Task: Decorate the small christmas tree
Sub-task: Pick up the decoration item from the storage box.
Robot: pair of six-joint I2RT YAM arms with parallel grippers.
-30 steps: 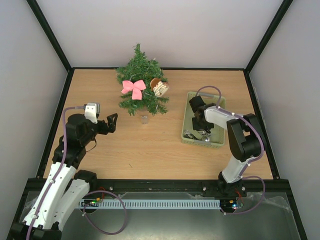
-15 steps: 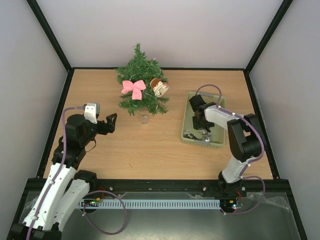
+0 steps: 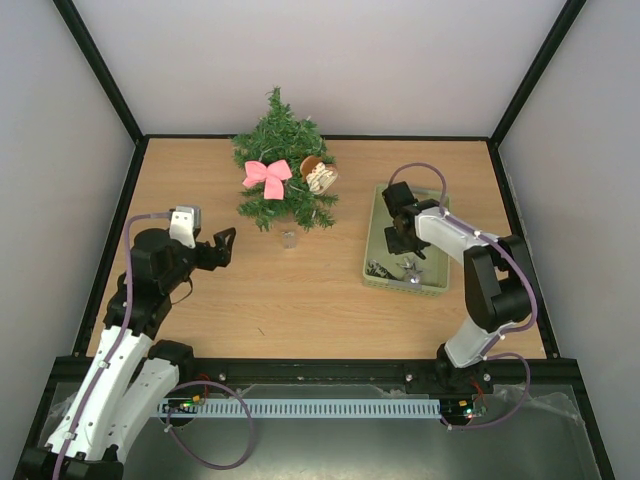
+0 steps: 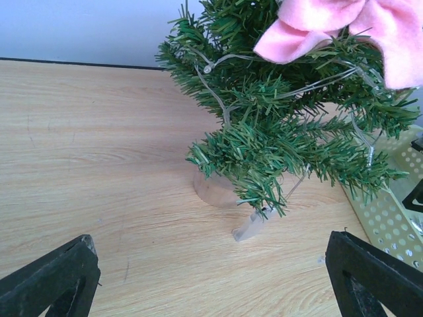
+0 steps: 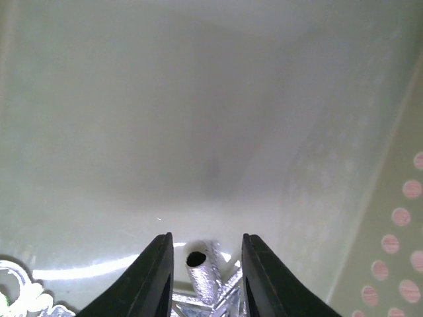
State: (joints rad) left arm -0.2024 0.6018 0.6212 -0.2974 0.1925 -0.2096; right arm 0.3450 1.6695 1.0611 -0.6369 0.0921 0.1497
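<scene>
Left tool [image 4: 210,254] spread wide, small christmas tree [image 4: 277,139] ahead; right tool [image 5: 205,244] in basket [image 3: 400,287], grip unclear

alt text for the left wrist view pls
The small christmas tree, with a pink bow and a thin light string in its branches, stands on a wooden base on the wooden table. The open, empty left hand shows as two black fingers in the bottom corners; a pale green perforated basket sits at right.
</scene>
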